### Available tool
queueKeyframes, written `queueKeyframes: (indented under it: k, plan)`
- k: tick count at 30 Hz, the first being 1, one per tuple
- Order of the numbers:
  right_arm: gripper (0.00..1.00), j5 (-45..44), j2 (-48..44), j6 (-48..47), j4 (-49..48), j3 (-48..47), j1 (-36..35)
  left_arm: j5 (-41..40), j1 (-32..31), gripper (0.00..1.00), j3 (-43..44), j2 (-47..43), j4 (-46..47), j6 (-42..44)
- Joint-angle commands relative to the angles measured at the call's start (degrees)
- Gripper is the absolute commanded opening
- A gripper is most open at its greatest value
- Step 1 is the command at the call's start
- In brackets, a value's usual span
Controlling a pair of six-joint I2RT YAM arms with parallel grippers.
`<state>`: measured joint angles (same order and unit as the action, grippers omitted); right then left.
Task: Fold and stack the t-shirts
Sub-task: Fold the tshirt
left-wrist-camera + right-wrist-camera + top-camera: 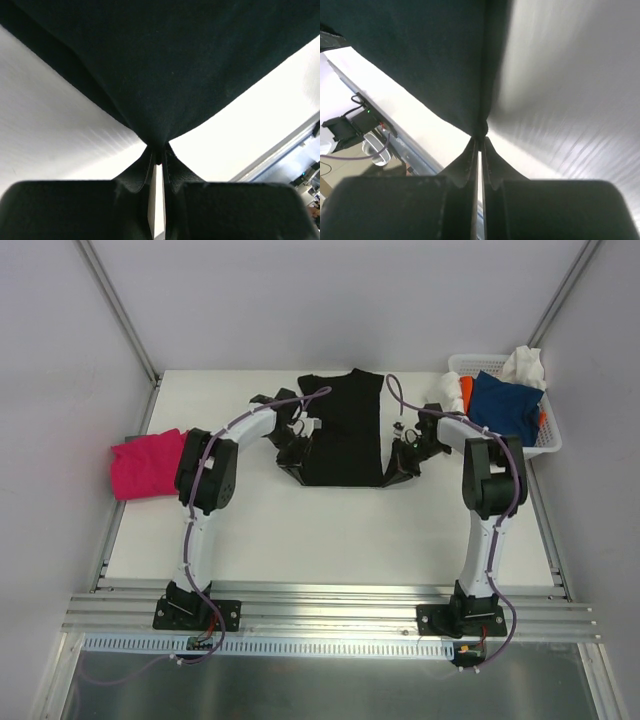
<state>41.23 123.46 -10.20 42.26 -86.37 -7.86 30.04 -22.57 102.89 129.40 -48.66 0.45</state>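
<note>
left hand (158, 156) and right hand (479, 143) are each clamped on a near corner of the black t-shirt (345, 430), probably to lift its hem for folding.

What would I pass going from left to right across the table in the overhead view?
The pink t-shirt, left hand, black t-shirt, right hand, then the white basket with a blue t-shirt in it.
</note>
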Motion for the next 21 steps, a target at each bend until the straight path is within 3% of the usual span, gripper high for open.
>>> queueKeyframes:
  k: [1, 13, 21]
  plan:
    - [0.01, 1.7, -8.7, -2.0, 3.5, 1.5, -0.2, 2.6, -0.2, 0.00, -1.3, -8.4, -2.8, 0.5]
    - [0.01, 3.9, -24.8, -2.2, 8.7, 1.9, -0.7, 1.8, -0.5, 0.00, -8.3, -24.4, -5.1, 3.3]
    - [0.01, 4.1, -27.7, -1.0, 10.0, -1.0, -1.0, -1.1, -0.2, 0.00, -9.4, -30.4, -6.6, 4.2]
